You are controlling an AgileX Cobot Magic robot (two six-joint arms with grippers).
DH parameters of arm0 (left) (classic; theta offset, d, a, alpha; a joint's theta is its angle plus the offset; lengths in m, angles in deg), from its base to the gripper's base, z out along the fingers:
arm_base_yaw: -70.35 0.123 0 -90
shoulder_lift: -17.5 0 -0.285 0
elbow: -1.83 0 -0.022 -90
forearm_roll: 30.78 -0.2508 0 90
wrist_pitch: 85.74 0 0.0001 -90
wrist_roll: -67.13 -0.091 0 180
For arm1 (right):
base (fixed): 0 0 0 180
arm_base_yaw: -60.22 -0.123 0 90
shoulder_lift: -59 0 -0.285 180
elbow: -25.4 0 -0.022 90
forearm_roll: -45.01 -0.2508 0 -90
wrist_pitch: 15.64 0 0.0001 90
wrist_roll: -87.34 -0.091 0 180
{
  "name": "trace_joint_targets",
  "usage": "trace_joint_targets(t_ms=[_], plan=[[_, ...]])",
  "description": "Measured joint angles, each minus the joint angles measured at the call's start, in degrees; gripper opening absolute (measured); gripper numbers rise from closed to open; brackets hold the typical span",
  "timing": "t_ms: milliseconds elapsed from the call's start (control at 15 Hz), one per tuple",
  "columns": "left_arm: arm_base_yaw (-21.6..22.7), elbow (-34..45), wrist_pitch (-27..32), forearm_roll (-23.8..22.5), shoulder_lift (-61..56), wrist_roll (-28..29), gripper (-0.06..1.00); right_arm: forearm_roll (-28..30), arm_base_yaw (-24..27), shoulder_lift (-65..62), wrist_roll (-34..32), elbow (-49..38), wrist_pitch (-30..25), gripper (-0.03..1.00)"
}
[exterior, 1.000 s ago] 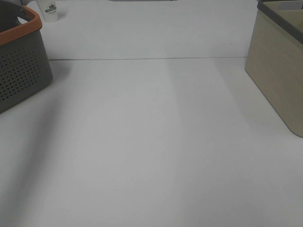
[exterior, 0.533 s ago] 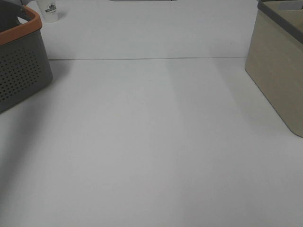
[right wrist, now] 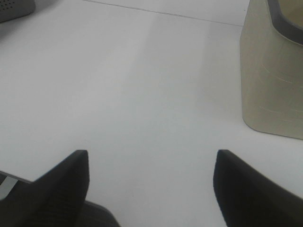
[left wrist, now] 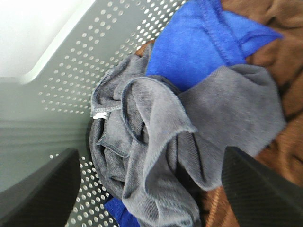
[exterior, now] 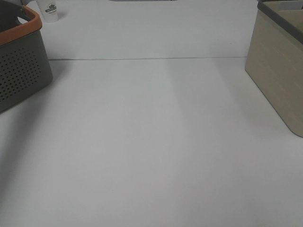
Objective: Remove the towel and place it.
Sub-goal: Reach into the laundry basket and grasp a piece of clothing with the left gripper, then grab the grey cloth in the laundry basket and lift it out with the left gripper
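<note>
The towel (left wrist: 156, 137) is a dark grey terry cloth with a small white tag (left wrist: 99, 115). It lies crumpled inside the perforated grey basket (left wrist: 94, 52), on top of a blue cloth (left wrist: 194, 42) and a brown cloth (left wrist: 279, 156). My left gripper (left wrist: 151, 189) is open and hovers just above the towel, one finger on each side of it. My right gripper (right wrist: 151, 184) is open and empty over the bare white table (right wrist: 118, 94). Neither gripper shows in the exterior high view.
The grey basket with an orange rim (exterior: 21, 61) stands at the table's left edge. A beige basket (exterior: 279, 75) stands at the right and also shows in the right wrist view (right wrist: 270, 80). A white cup (exterior: 49, 10) sits at the back left.
The shadow on the left part of the table has shrunk a little. Nothing else has visibly moved in the exterior high view.
</note>
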Motion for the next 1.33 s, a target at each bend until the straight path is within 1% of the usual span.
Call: trace_joint_targets(t_ms=[133, 467, 667, 1000, 1333], plan=[[0.00, 0.00, -0.74, -1.20, 1.32, 1.26, 0.76, 0.00, 0.00, 0.00, 0.00, 0.00, 0.00, 0.72], [0.00, 0.00, -4.81, -1.09, 5.67, 4.18, 0.76, 0.00, 0.00, 0.00, -0.06, 0.00, 0.00, 0.72], [0.00, 0.00, -5.21, -1.09, 6.53, 4.41, 0.76, 0.00, 0.00, 0.00, -0.92, 0.00, 0.00, 0.72], [0.00, 0.00, -5.39, -2.92, 6.99, 7.28, 0.67, 0.00, 0.00, 0.00, -1.20, 0.00, 0.00, 0.72], [0.00, 0.00, -5.39, -3.15, 8.19, 7.56, 0.67, 0.00, 0.00, 0.00, -1.20, 0.00, 0.00, 0.72]])
